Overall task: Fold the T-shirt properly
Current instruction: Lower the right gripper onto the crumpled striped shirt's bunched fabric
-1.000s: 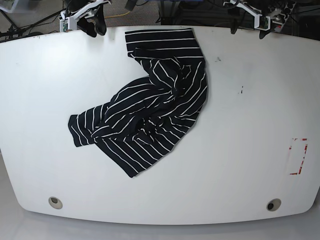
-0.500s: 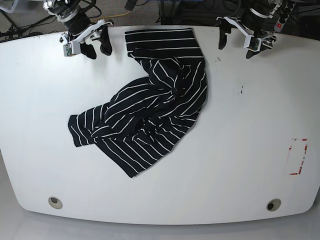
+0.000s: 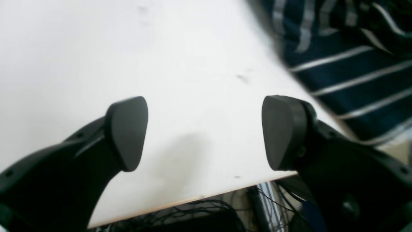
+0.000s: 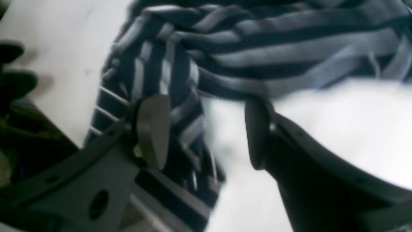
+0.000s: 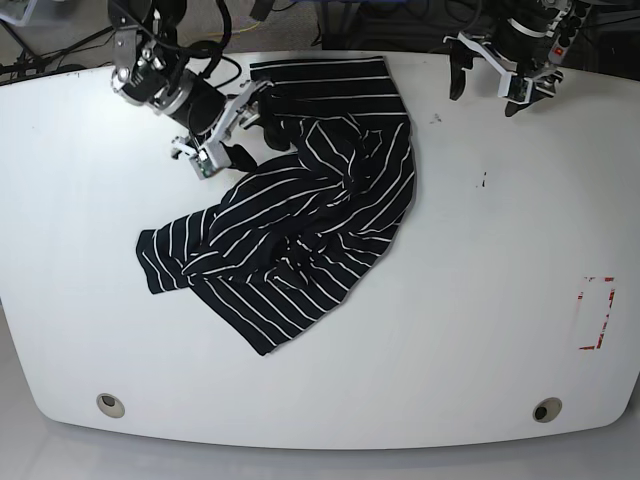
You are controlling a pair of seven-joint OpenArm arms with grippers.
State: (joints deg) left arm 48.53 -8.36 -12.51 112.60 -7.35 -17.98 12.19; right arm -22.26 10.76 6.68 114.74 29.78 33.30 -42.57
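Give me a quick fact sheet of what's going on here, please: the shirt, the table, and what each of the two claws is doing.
Shirt: T-shirt, black with thin white stripes, crumpled and unfolded
Surface: white table, with a red mark near one edge
Right gripper: jaws apart, at the shirt's upper edge, nothing visibly pinched
Left gripper: jaws wide apart, over bare table at the far edge, apart from the shirt
Folding: not begun

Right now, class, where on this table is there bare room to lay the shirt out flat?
The table is bare between the T-shirt and the red-marked rectangle, and along the near edge. The far left is crowded: the right end effector hovers at the shirt.
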